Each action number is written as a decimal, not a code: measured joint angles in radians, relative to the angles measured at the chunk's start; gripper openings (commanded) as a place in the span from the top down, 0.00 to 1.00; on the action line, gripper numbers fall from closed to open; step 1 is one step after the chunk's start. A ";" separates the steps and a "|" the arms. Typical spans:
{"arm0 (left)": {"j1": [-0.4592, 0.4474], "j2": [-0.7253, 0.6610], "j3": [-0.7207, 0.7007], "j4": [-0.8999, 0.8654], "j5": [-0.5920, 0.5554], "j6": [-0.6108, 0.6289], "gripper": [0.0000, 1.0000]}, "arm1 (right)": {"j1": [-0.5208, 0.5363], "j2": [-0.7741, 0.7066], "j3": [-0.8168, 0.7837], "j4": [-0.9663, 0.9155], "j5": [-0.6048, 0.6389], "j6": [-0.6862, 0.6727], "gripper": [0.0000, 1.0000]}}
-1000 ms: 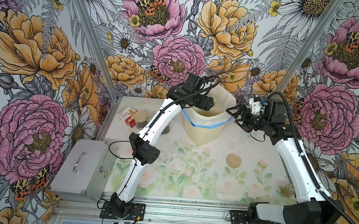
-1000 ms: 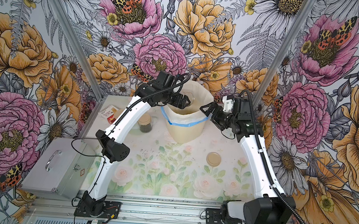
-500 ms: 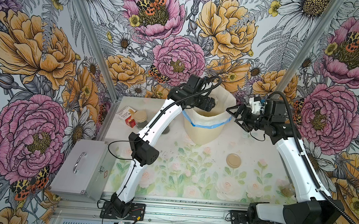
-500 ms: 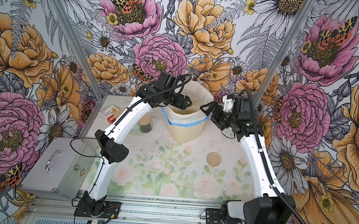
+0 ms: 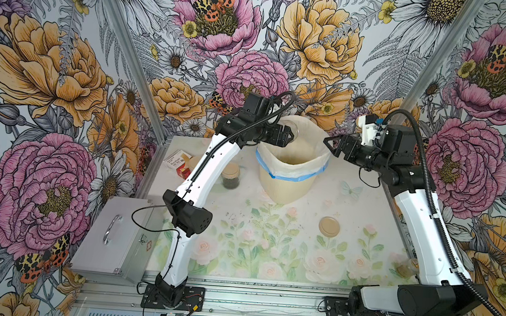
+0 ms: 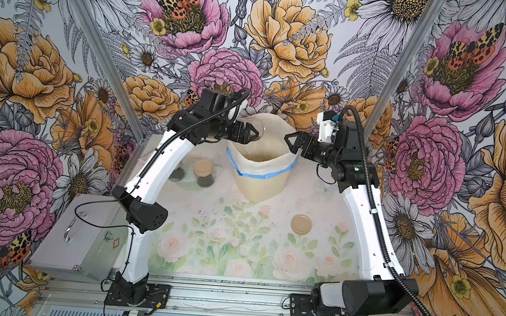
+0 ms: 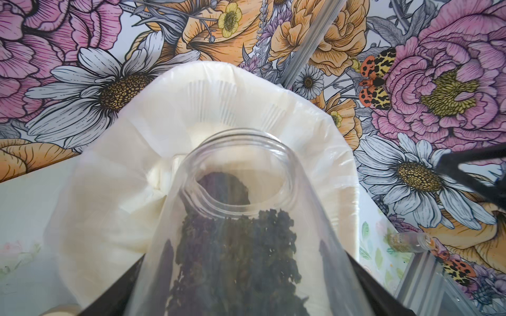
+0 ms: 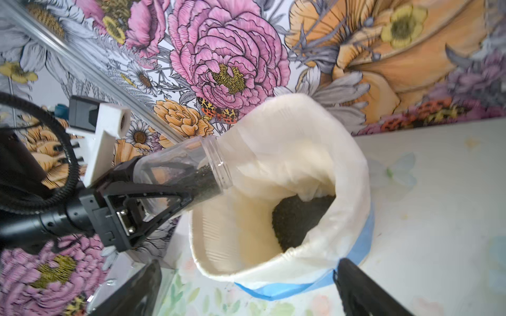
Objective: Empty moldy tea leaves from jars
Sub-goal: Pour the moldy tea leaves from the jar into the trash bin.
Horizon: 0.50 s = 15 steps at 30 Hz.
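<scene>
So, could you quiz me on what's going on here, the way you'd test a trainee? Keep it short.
1. True or false: the right gripper is holding a jar.
2. The tilted jar in the left gripper points its mouth over: A) the bin, B) the metal case, C) the loose lid.
3. What dark stuff already lies in the bin?

Key
1: false, it is open and empty.
2: A.
3: tea leaves.
</scene>
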 measured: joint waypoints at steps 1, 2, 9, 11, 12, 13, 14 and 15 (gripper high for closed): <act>0.011 -0.018 -0.008 0.000 0.013 -0.007 0.62 | 0.013 0.006 0.009 0.006 -0.001 -0.069 0.01; 0.021 -0.033 -0.012 0.000 0.026 -0.011 0.62 | 0.026 0.014 0.018 0.012 -0.002 -0.135 0.01; 0.066 -0.065 -0.012 0.006 0.107 -0.039 0.62 | 0.154 0.071 -0.003 0.057 0.070 -0.590 0.00; 0.070 -0.063 -0.012 0.005 0.123 -0.045 0.62 | 0.185 0.070 -0.043 0.097 0.085 -0.715 0.00; 0.072 -0.063 -0.012 0.006 0.130 -0.045 0.62 | 0.194 0.070 -0.062 0.118 0.090 -0.760 0.00; 0.072 -0.063 -0.012 0.006 0.137 -0.048 0.62 | 0.200 0.070 -0.087 0.148 0.095 -0.813 0.00; 0.072 -0.063 -0.012 0.006 0.145 -0.051 0.62 | 0.200 0.070 -0.109 0.176 0.101 -0.852 0.00; 0.072 -0.063 -0.012 0.005 0.150 -0.052 0.63 | 0.200 0.070 -0.129 0.204 0.105 -0.887 0.00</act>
